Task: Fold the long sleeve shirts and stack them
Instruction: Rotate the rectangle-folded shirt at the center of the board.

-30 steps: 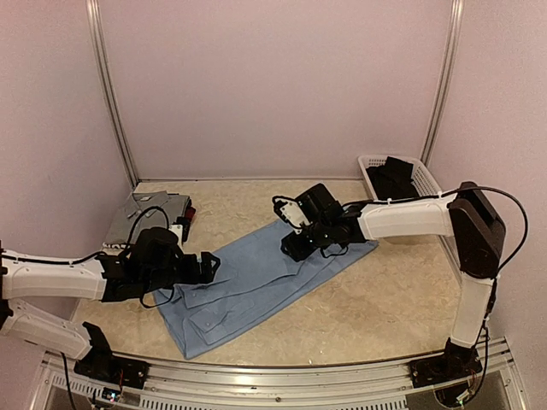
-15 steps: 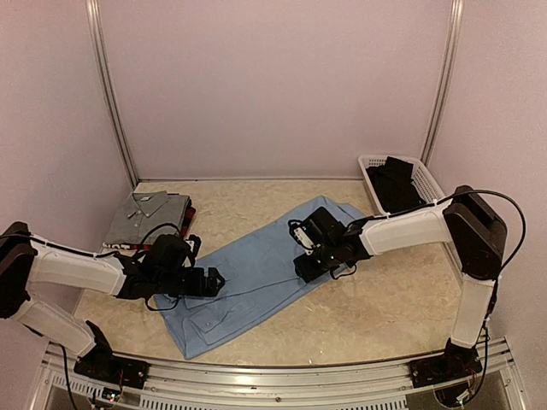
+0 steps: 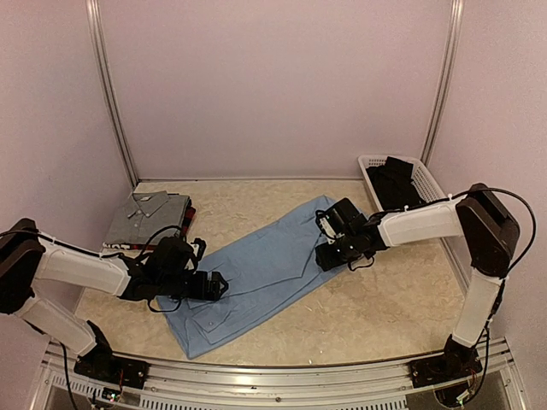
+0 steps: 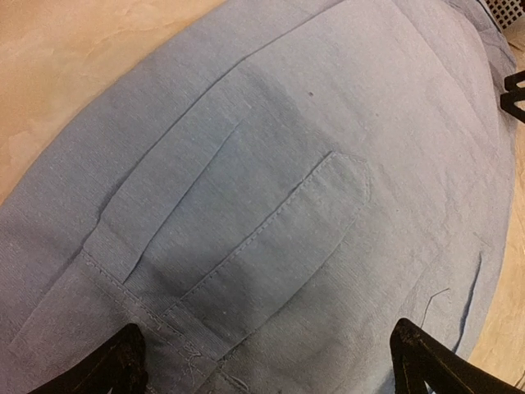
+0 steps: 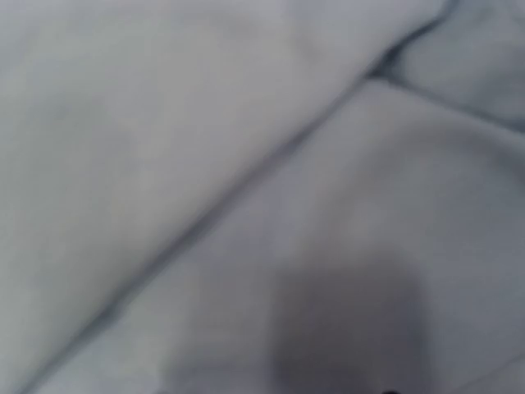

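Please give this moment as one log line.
left claw: open over light blue cloth shirt | right claw: at shirt edge, grip unclear

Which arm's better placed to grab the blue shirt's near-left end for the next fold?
Left, probably: the left gripper is open just above that end of the light blue shirt; the right gripper sits at its far right edge.

This is a robotics lab test cell. Plain pale panels point(image 3: 273, 85) close in the bench point(image 3: 385, 316) beyond and to the outer side of the left end effector point(image 3: 215, 286) and the right end effector point(image 3: 328, 256). Metal posts point(image 3: 111, 102) rise at the corners behind them, and two cabled arms point(image 3: 81, 269) mount on an aluminium rail point(image 3: 282, 386) nearer than both.
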`<state>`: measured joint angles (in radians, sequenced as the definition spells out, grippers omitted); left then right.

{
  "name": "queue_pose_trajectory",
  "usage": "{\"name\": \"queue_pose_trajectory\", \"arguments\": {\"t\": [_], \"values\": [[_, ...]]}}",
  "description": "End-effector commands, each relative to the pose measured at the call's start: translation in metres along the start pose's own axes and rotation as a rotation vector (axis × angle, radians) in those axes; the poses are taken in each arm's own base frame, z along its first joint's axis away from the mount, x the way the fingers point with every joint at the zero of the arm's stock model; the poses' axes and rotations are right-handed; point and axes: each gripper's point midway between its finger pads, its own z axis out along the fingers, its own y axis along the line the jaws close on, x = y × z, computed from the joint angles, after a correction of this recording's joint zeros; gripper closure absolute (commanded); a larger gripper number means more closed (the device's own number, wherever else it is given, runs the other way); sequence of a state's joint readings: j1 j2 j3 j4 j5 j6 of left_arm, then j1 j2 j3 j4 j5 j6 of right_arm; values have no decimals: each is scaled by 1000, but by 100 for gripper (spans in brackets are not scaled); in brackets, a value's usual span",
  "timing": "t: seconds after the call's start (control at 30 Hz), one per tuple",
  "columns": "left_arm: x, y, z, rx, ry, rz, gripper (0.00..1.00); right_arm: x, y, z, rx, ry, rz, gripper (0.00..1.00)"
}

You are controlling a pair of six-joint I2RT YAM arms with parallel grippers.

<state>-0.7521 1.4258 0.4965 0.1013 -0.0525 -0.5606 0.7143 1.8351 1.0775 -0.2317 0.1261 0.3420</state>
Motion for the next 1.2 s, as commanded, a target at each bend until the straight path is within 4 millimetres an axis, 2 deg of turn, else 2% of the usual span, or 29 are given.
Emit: {"name": "queue_pose_trajectory", "arguments": {"t": [0.0,0.23,0.4,0.57,0.77,1.03,1.17], "values": [[42,-3,5,14,128,36,1,0,-24,11,7,10,81,42],[64,-45,13,86,196,106,1,-6,-47,40,22,25,77,43],[89,-73,21,120,282,171,1,-25,-46,67,16,11,29,43],[102,-95,24,150,316,219,1,-47,-41,96,-13,-9,6,43],[97,-119,33,187,298,236,1,-83,-52,116,34,-63,-79,42],[79,-164,60,236,268,309,1,-127,-76,122,70,-135,-224,41],[71,-175,73,223,259,330,1,-151,-88,116,85,-174,-244,41]]}}
